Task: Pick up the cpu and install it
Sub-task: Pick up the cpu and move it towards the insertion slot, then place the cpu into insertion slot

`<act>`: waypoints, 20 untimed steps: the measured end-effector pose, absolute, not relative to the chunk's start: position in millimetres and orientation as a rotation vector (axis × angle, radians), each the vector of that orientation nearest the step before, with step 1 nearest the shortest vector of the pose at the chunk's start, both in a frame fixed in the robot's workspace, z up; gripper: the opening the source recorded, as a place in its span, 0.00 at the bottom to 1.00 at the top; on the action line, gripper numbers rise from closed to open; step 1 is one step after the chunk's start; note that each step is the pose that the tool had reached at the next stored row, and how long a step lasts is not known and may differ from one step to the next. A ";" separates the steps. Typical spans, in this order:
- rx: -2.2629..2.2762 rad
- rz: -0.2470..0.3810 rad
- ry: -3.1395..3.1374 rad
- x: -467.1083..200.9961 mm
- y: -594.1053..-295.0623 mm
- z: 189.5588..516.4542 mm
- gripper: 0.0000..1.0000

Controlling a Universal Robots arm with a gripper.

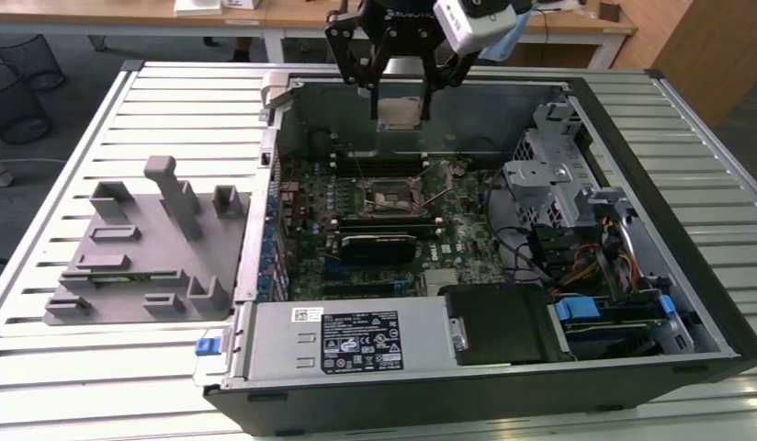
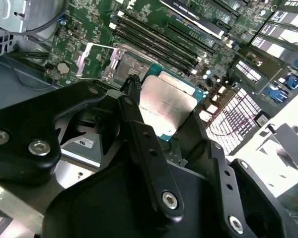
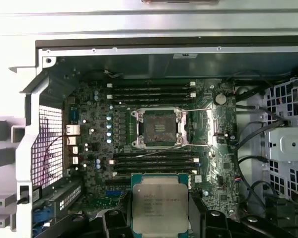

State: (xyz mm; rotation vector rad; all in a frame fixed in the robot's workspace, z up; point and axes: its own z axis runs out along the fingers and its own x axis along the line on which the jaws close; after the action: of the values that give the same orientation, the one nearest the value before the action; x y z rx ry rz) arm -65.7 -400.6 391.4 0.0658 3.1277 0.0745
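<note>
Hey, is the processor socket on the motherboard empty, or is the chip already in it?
Empty. The socket shows its bare centre, and the hand holds the chip clear of it.

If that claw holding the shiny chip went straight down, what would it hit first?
Probably the memory slots beside the open socket, not the socket itself. The cpu in the gripper hangs over them, though depth is hard to judge.
</note>
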 end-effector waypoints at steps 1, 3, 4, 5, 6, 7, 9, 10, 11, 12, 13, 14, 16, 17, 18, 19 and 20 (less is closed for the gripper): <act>0.066 0.074 3.128 -64.8 -400.6 391.4 0.54; 0.066 0.074 3.128 -61.5 -400.6 391.1 0.54; 0.066 0.074 3.128 -59.6 -400.6 391.0 0.54; 0.066 0.074 3.128 -57.8 -400.6 390.7 0.54; 0.066 0.074 3.128 -55.9 -400.6 390.6 0.54; 0.066 0.074 3.128 -54.3 -400.6 390.4 0.54; 0.066 0.075 3.128 -49.9 -400.4 390.0 0.54; 0.066 0.074 3.128 -47.4 -400.3 389.9 0.54; 0.066 0.074 3.128 -45.2 -400.2 389.7 0.54; 0.066 0.074 3.128 -43.4 -400.2 389.7 0.54; 0.066 0.074 3.128 -42.4 -400.3 389.6 0.54; 0.066 0.074 3.128 -41.7 -400.3 389.6 0.54; 0.069 0.074 3.128 -40.2 -400.2 389.6 0.54; 0.069 0.073 3.128 -39.7 -400.2 389.6 0.54; 0.070 0.072 3.128 -39.3 -400.2 389.5 0.54; 0.073 0.071 3.128 -39.3 -400.2 389.4 0.54; 0.077 0.070 3.127 -39.3 -400.2 389.3 0.54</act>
State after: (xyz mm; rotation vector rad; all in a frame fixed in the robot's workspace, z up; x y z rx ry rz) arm -39.3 -400.2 389.3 0.0767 3.1273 0.0704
